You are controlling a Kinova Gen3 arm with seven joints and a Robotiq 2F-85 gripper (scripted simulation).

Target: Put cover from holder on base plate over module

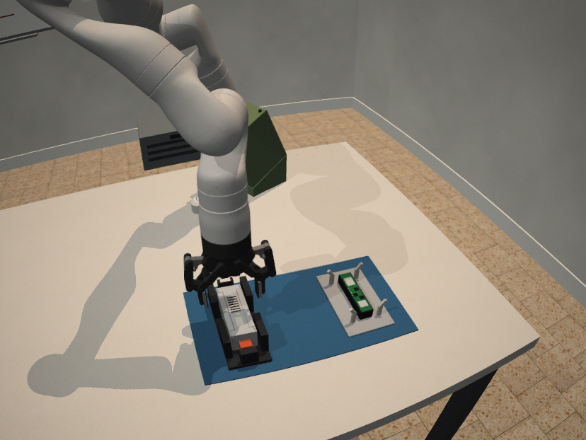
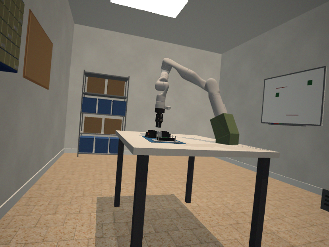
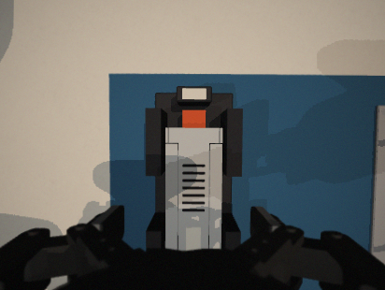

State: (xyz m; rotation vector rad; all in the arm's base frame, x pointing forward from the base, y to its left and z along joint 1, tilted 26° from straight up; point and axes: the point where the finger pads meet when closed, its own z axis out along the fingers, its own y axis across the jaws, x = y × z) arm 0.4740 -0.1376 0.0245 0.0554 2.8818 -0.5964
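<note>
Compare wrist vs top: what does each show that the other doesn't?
Wrist only: the cover's vent slots head-on and the white tab at the holder's far end. Top only: the green module on the base plate among four pegs, the arm and the table edge. Both: the open claw holding nothing, straddling the near end of the cover in its black holder, the orange patch, the blue mat.

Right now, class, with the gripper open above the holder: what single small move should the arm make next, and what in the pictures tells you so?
Probably a short, slow descent. The gripper stands wide open and holds nothing, straddling the far end of the grey cover, which sits in its black holder. The exterior view shows the fingertips above the holder. Lower first, then close gently on the thin walls.
</note>
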